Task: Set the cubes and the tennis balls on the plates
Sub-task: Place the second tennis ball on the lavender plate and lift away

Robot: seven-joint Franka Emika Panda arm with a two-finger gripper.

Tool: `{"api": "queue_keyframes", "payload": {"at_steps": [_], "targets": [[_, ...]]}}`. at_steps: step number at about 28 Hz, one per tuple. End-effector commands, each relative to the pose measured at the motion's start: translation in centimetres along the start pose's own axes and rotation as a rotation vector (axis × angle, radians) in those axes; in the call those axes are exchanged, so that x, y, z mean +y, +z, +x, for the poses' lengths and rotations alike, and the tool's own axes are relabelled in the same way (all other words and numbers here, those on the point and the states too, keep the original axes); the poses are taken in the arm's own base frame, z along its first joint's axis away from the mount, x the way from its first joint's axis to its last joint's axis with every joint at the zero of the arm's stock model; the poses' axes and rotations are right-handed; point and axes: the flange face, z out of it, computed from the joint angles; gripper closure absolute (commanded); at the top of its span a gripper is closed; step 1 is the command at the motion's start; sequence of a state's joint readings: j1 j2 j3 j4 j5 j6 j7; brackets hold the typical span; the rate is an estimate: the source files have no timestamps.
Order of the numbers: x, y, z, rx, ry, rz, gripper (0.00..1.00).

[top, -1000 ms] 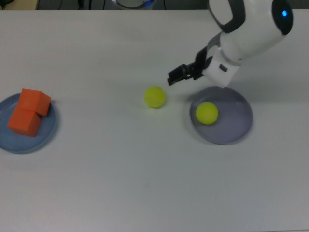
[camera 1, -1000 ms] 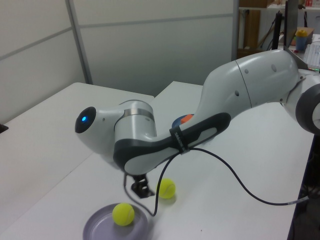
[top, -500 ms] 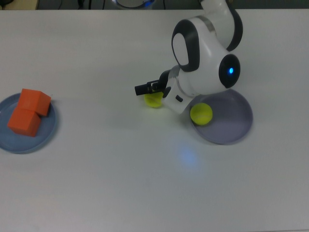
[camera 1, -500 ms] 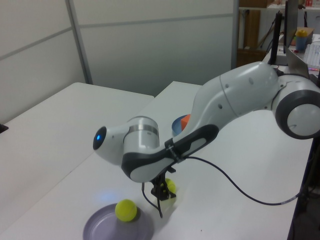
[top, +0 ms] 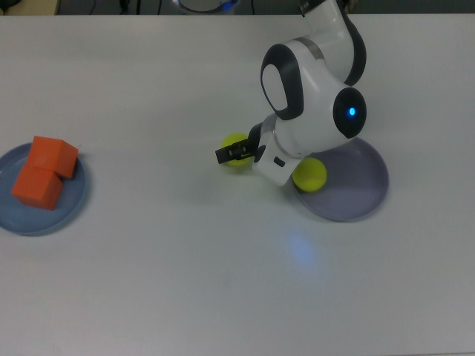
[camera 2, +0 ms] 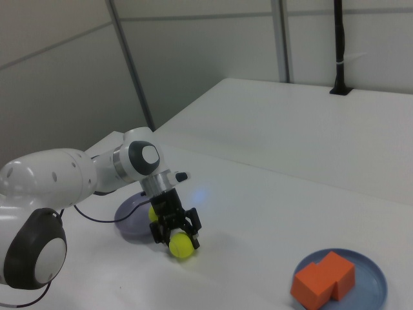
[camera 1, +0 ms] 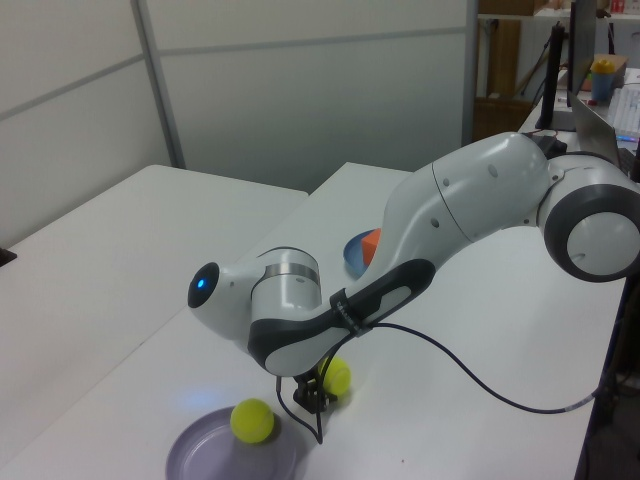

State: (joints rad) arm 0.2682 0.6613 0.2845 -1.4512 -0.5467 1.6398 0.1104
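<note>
— Gripper (camera 2: 175, 234) status?
— Fingers straddle the loose tennis ball (camera 2: 181, 246), not clamped yet, I judge.
— Where's that against the lavender plate (top: 362, 194)?
— On the table just off its rim, top view's left. I'd close squarely across its middle before lifting.

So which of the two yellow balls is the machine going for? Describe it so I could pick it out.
Start at the lavender plate on the top view's right; one tennis ball already lies on it. The ball you want sits on the bare table just off that plate, toward the blue plate holding the orange cubes. It alone has the black pincer straddling it.
</note>
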Motion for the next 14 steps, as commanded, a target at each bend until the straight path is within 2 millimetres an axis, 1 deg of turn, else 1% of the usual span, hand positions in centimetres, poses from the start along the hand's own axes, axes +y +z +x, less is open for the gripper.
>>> {"api": "queue_keyframes", "payload": {"at_steps": [1,2,3,4,6,7,8,11,12,13,14], "targets": [[1.8,-3.0,-0.3,0.076,0.032,0.006,1.00],[2.0,-3.9,-0.6,0.090,0.038,0.007,1.00],[2.4,-5.7,-1.0,0.123,0.048,0.015,1.00],[2.6,-6.7,-1.2,0.142,0.052,0.020,1.00],[2.3,-9.1,-1.4,0.188,0.054,0.034,1.00],[1.8,-10.3,-1.5,0.210,0.048,0.041,1.00],[0.3,-12.1,-1.6,0.248,0.022,0.051,1.00],[-1.6,-13.7,-1.3,0.314,-0.004,0.064,1.00],[-2.1,-13.9,-1.1,0.337,-0.003,0.070,1.00],[-4.1,-14.6,-0.7,0.383,0.002,0.075,1.00],[-5.2,-14.9,-0.5,0.402,0.004,0.077,1.00]]}}
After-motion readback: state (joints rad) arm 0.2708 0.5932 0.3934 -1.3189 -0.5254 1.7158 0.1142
